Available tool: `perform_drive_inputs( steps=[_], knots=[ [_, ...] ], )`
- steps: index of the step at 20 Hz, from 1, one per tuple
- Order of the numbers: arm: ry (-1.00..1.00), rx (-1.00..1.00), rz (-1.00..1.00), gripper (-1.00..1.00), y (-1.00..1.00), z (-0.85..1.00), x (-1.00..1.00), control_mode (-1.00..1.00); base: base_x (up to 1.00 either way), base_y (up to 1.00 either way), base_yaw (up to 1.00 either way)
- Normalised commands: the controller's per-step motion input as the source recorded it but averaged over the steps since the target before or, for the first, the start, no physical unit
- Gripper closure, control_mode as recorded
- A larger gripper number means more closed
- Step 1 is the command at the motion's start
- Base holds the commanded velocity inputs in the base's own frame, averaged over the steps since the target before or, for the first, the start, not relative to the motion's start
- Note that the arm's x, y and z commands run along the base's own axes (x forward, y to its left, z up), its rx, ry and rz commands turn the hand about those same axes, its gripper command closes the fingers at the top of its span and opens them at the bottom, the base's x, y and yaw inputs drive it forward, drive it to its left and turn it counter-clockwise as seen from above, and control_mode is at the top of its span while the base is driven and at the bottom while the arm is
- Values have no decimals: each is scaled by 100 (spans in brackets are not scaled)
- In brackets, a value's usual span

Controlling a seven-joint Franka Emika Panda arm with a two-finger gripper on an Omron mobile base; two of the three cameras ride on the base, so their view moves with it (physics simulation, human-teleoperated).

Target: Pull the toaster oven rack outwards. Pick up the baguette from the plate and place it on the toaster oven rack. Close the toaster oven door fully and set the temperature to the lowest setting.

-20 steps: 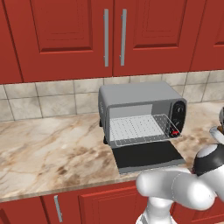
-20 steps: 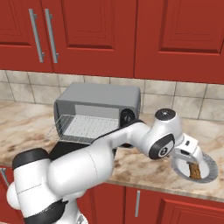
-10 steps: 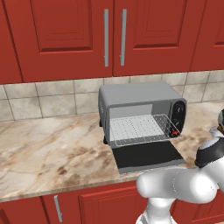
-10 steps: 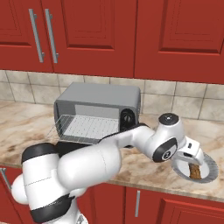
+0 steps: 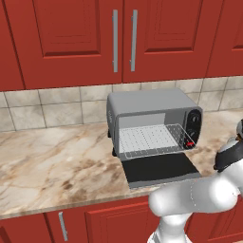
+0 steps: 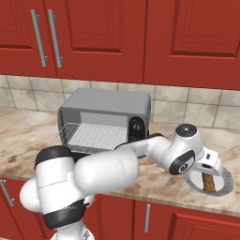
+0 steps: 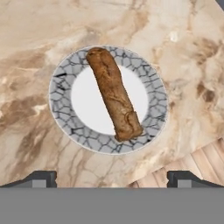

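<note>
- I see a marble counter running across the middle of the left base view, under red cabinets that fill the top of the frame
- The toaster oven, a grey box with a black control panel at its right end, stands at centre right of that view, against the tiled wall
- The toaster oven door lies folded down flat in front of the oven, a dark panel at lower centre right of the frame
- The toaster oven rack is drawn forward out of the cavity, its silver wire grid sitting above the hinge side of the open door
- In the right base view my white arm reaches from lower left to the plate at the right edge of the frame, on the counter well apart from the oven
- In the hand view the plate has a grey cracked-pattern rim and a white centre, just above the middle of the frame
- The baguette lies diagonally across the plate, from upper left to lower right
- My gripper hangs above the plate with its two dark tips spread wide at the bottom corners of the hand view, holding nothing
</note>
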Motion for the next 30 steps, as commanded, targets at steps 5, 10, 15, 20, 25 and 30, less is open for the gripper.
perform_drive_inputs(
  steps=[5,10,15,20,25,30],
  knots=[
    [0,0,2,-100,-21,-14,11,-100,0,0,0],
    [0,0,3,-100,-13,-20,15,-100,0,0,0],
    [0,0,5,-100,-8,-24,19,-100,0,0,0],
    [0,0,6,-100,-7,-24,21,-100,0,0,0],
    [0,0,6,-100,-10,-24,21,-100,0,0,0],
    [0,0,5,-100,-9,-26,20,-100,0,0,0]
  ],
)
